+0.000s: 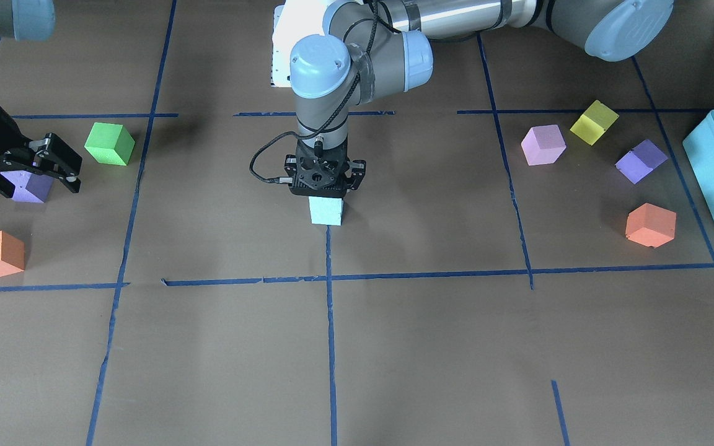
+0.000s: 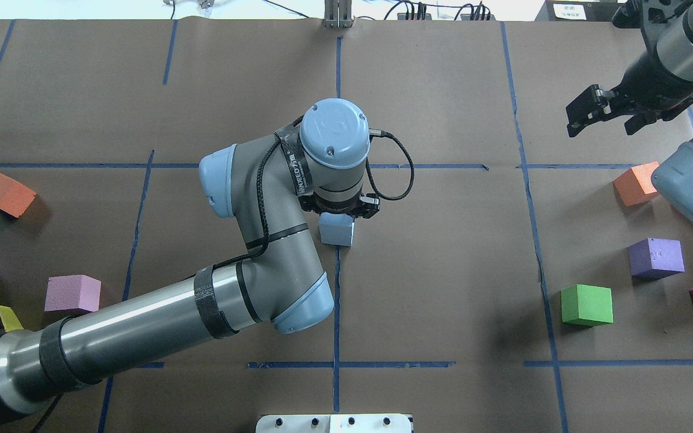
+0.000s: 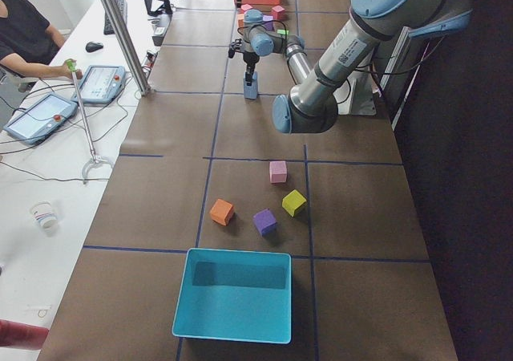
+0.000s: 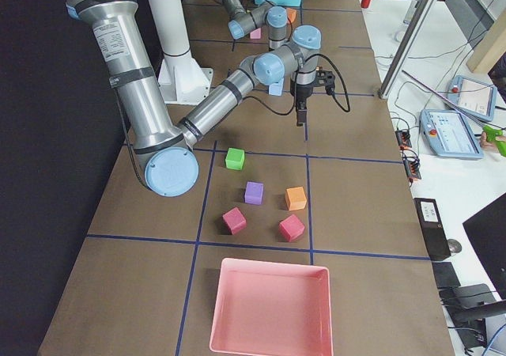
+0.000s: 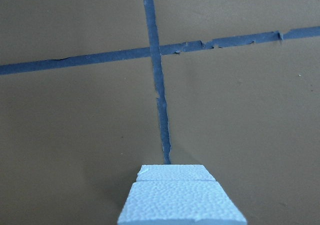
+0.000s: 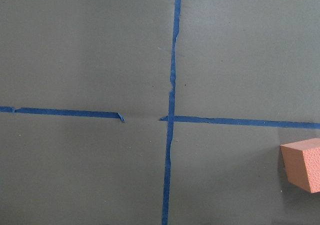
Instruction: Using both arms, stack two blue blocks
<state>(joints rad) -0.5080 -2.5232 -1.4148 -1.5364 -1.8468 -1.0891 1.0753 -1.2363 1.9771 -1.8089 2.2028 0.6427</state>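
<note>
Blue blocks [image 3: 251, 88]: two, stacked beneath the left end effector [image 1: 326, 196].

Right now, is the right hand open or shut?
Open. In the overhead view the right hand has its jaws standing well apart, with nothing held between them.
</note>
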